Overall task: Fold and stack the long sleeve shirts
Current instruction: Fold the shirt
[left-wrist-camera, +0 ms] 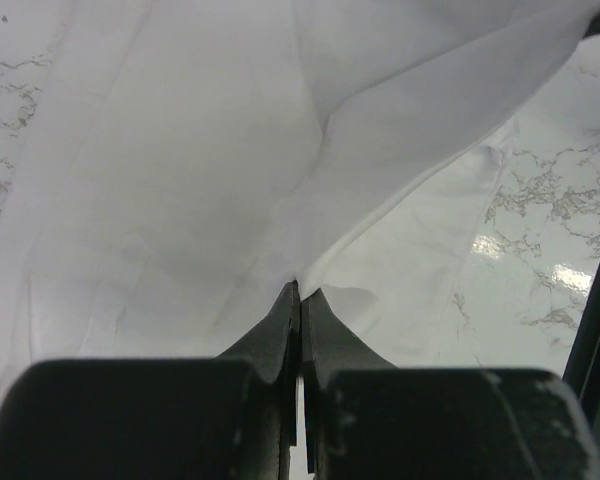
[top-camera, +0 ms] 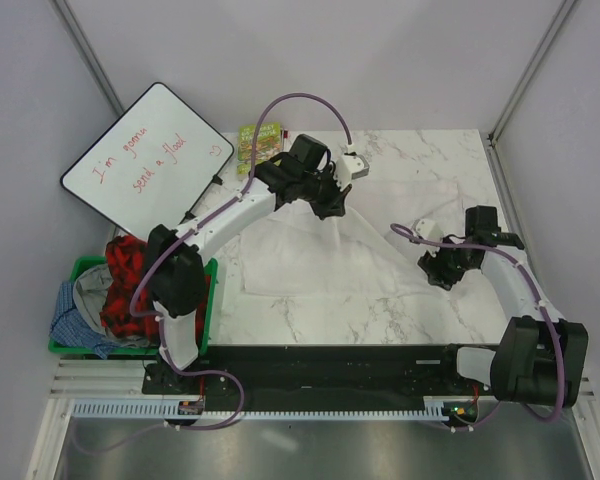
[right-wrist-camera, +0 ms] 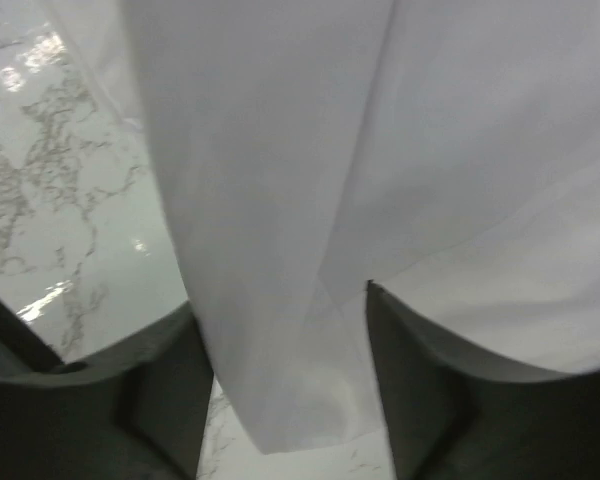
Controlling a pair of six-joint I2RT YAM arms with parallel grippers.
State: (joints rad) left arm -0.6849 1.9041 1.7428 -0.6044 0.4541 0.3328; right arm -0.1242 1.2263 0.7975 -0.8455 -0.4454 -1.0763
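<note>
A plain white long sleeve shirt (top-camera: 315, 262) lies spread over the middle of the marble table, with one part pulled up toward the far side. My left gripper (top-camera: 332, 207) is shut on that raised part. In the left wrist view the fingertips (left-wrist-camera: 300, 292) pinch a fold of the white cloth (left-wrist-camera: 180, 170). My right gripper (top-camera: 438, 268) is over the shirt's right edge. In the right wrist view its jaws (right-wrist-camera: 278, 305) stand apart with a hanging flap of the shirt (right-wrist-camera: 270, 180) between them. Neither finger visibly presses the cloth.
A green basket (top-camera: 78, 266) at the table's left holds red plaid (top-camera: 128, 262) and blue (top-camera: 75, 318) clothes. A whiteboard (top-camera: 145, 160) leans at the far left, with a green book (top-camera: 260, 142) beside it. Walls close in the table on the left, right and far sides.
</note>
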